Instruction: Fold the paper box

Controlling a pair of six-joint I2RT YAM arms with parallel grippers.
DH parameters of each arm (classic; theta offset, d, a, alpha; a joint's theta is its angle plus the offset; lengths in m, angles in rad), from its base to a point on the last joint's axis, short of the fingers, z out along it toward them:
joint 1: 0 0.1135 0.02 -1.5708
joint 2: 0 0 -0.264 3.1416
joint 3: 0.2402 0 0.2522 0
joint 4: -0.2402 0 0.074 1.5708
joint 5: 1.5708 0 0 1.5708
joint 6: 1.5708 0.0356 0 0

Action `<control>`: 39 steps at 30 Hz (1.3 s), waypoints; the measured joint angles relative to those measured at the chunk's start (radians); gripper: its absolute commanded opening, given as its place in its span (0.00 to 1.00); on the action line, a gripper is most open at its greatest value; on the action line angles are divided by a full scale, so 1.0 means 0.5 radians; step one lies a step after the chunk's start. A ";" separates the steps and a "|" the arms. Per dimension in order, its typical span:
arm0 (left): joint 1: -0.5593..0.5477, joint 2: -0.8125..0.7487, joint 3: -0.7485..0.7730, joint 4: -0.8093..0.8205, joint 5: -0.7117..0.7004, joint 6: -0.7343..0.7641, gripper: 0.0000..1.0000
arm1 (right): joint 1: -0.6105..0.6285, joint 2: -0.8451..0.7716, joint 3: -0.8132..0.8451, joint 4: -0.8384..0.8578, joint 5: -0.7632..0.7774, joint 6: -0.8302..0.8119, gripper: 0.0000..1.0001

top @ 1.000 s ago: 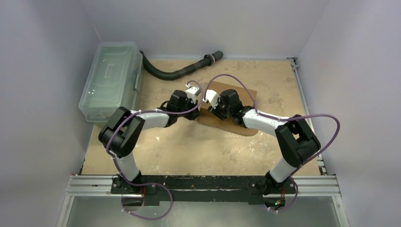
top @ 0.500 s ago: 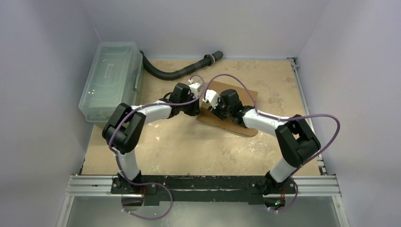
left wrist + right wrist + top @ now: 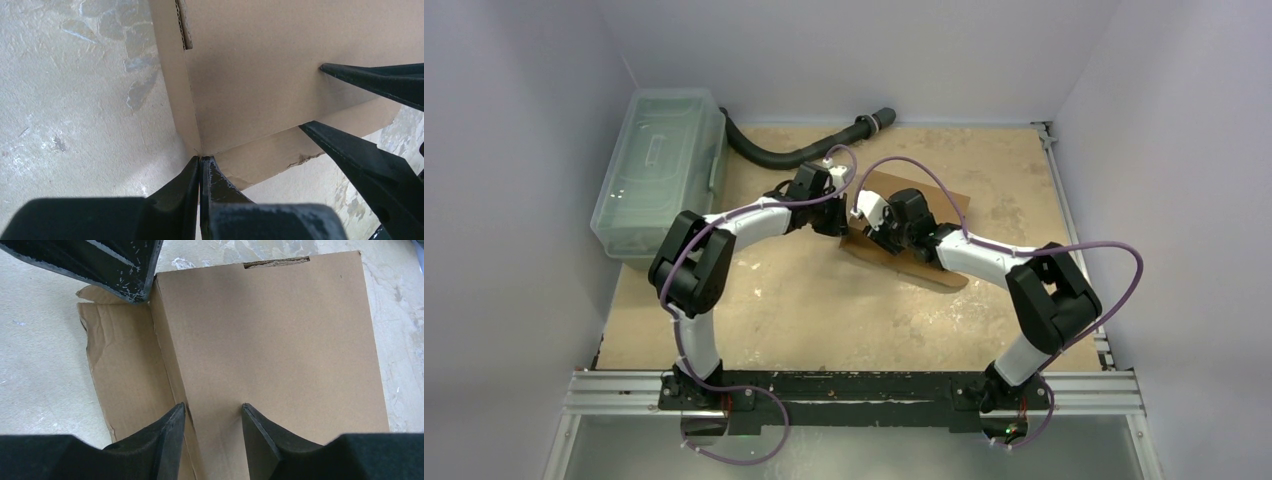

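Cardboard, brown and corrugated: the box (image 3: 280, 340) lies on the table (image 3: 824, 300) toward the far middle, between the two arms. The left gripper (image 3: 200, 162) is closed tight, its joined tips set against a low corner of the box beside the flap (image 3: 125, 365). The right gripper (image 3: 212, 407) stands partly apart, gripping the box's edge, one finger on the top panel and the other against the side wall. I judge the sheet light, stiff across its panels but willing along the scored lines (the flap's outer edge looks crumpled, so it bruises easily). Its smooth face likely slips under a pinch, and the box would slide if pushed unbraced. Best hold: the flap's free edge, mid-length, one arm pinning the panel.
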State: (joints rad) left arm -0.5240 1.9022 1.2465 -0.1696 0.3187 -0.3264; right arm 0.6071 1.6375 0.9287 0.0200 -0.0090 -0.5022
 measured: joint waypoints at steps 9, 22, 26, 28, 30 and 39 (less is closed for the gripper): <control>0.001 -0.005 0.005 -0.004 -0.014 -0.102 0.17 | 0.014 -0.009 0.009 -0.037 -0.002 0.013 0.56; 0.031 -0.433 -0.184 0.094 -0.027 -0.156 0.42 | 0.051 -0.348 0.009 -0.205 -0.151 0.027 0.85; 0.078 -0.595 -0.326 0.242 -0.036 -0.184 0.78 | -0.041 -0.509 0.009 -0.332 -0.368 -0.016 0.99; 0.123 -0.631 -0.389 0.363 -0.014 -0.239 0.79 | -0.206 -0.619 0.009 -0.388 -0.557 -0.015 0.99; 0.175 -0.600 -0.398 0.469 0.030 -0.298 0.71 | -0.456 -0.729 0.005 -0.382 -0.722 0.043 0.97; 0.258 -0.111 -0.101 0.475 -0.011 -0.404 0.11 | -1.203 -0.684 -0.011 -0.256 -0.890 0.562 0.05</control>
State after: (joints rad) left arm -0.3950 1.8465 1.1957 0.0677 0.3130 -0.5285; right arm 0.0055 1.2957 0.9234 -0.1081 -0.4538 -0.2214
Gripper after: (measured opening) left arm 0.206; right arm 0.221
